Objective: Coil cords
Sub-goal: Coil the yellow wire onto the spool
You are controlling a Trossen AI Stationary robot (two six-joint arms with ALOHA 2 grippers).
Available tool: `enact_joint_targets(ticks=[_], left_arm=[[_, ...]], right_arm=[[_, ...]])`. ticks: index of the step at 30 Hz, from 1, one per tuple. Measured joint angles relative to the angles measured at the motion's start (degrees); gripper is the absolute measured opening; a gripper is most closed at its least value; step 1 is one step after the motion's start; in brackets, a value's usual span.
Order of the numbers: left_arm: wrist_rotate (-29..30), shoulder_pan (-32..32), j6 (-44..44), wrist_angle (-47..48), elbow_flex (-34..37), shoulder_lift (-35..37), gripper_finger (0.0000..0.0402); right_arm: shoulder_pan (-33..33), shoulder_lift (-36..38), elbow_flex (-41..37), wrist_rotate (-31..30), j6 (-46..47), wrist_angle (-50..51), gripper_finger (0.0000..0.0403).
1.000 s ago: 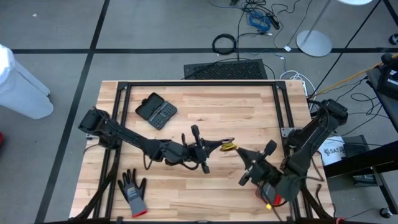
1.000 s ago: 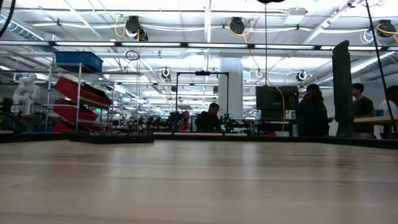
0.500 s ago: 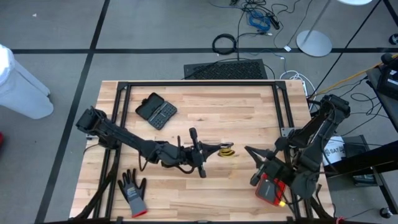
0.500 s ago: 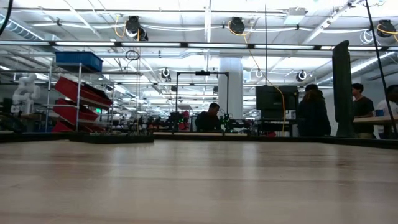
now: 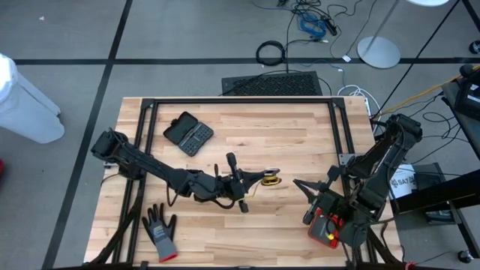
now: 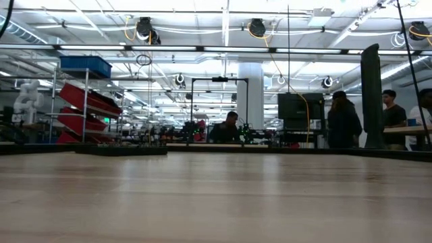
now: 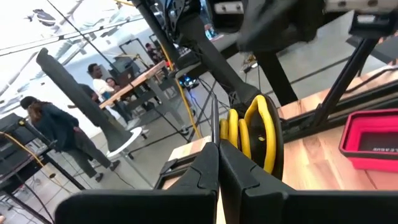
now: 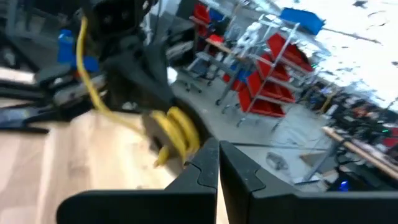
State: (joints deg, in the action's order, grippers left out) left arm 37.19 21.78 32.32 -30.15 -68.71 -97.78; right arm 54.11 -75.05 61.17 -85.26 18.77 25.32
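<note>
The left gripper (image 5: pixel 259 178), fingers pinched together, partly hides the yellow cord (image 5: pixel 271 180) at its 3 o'clock. The right gripper (image 5: pixel 298 184) sits empty, fingers together, at the surface's (image 5: pixel 285 142) 4 o'clock.

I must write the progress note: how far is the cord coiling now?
Done: the yellow cord is wound into a small coil at mid-table. In hand: the left gripper, shut, is at the coil; a tail hangs loose. The right gripper waits, shut and empty. Left: tuck the tail and let go.

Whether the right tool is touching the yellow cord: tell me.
Apart. The high view shows bare wood between the right tool and the yellow cord, which sits at the left tool.
</note>
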Motion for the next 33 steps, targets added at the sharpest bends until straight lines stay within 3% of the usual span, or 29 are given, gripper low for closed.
enact_joint_targets(ticks=[7,18,28,33], left_arm=[[0.15,-0.01,-0.04,-0.39,0.0,0.11,0.0],[1.05,-1.55,-0.35,-0.27,-0.02,0.11,0.0],[1.03,-1.79,-0.04,1.44,-0.04,0.11,0.0],[2.11,-2.59,-0.33,2.18,-0.04,0.11,0.0]], right_arm=[[-0.48,-0.75,-0.04,12.51,1.34,4.93,0.0],[-1.76,-6.06,-0.04,14.14,-20.96,-14.05,0.0042],[-6.78,-10.13,-0.04,21.05,-30.63,-18.96,0.0082],[-7.72,-13.4,-0.04,20.29,-43.62,-29.96,0.0098]])
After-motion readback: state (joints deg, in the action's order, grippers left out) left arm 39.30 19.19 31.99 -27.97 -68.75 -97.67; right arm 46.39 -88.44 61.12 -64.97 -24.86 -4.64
